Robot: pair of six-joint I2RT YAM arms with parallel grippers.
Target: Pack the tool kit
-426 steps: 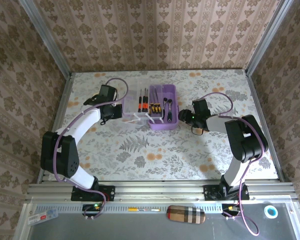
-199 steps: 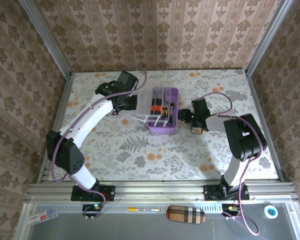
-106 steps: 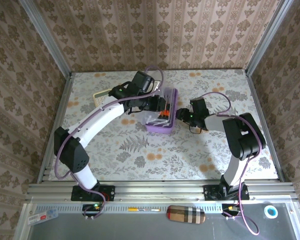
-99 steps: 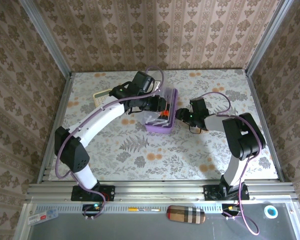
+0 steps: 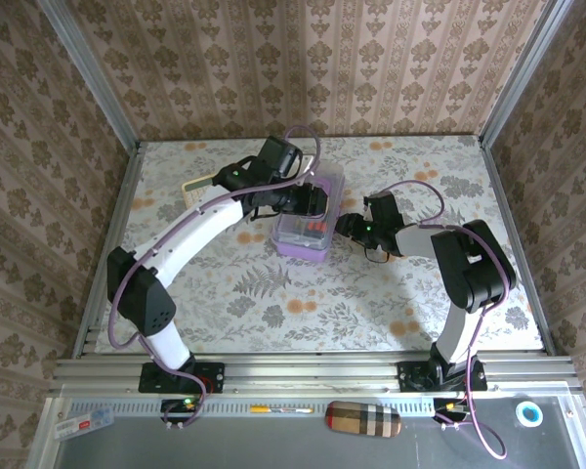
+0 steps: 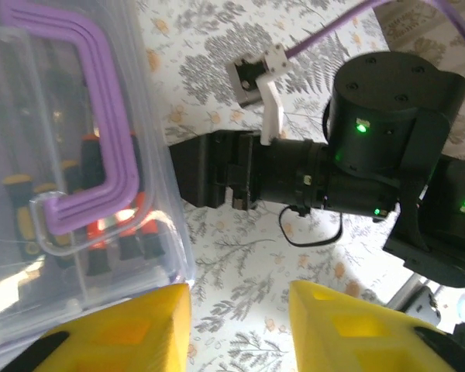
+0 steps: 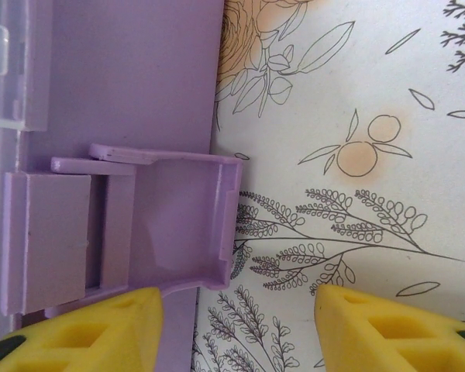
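Cream floral tabletop (image 5: pixel 273 293), bearing mid-table a small translucent purple plastic box (image 5: pixel 303 234), clear lid shut. Left gripper (image 6: pixel 240 310) by lid's purple handle (image 6: pixel 108 116), jaws apart, empty. Right gripper (image 7: pixel 236 310) parted around purple side latch (image 7: pixel 163 225), not clamping. Black-orange screwdrivers (image 6: pixel 101 232) inside.

Table (image 5: pixel 273 293): floral-patterned covering. Purple tool box (image 5: pixel 308 233), clear lid down, rests at frame centre. Calculator (image 5: pixel 197 186) lies upper left, partly hidden.
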